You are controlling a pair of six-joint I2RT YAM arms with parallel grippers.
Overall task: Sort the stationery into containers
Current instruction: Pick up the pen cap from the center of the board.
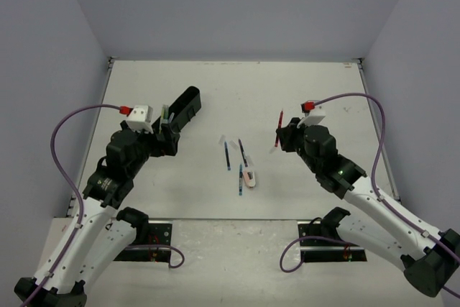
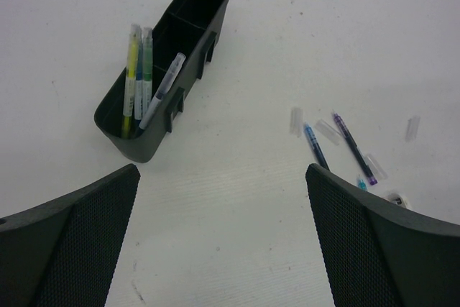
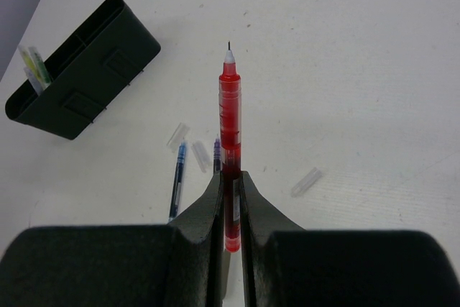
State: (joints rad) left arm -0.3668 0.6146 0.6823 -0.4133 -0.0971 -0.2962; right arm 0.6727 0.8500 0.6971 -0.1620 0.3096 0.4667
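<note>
The black organiser tray [image 1: 185, 106] lies at the left of the table. Its near compartment holds a yellow pen [image 2: 130, 77], a green pen [image 2: 146, 62] and a grey pen [image 2: 164, 88]. My left gripper [image 2: 221, 170] hovers open just short of the tray's near end [image 2: 133, 141], nothing between its fingers. My right gripper [image 3: 230, 176] is shut on a red pen [image 3: 230, 116], held above the table with its tip pointing away. Loose on the middle of the table lie a blue pen [image 1: 227, 156], a dark pen [image 1: 243, 152], a teal pen [image 1: 240, 181] and a pinkish correction tape.
Clear pen caps lie scattered near the loose pens [image 3: 306, 181] [image 2: 296, 121] [image 2: 412, 128]. Grey walls close the table on the left, back and right. The tray's far compartments [image 2: 201, 1] look empty.
</note>
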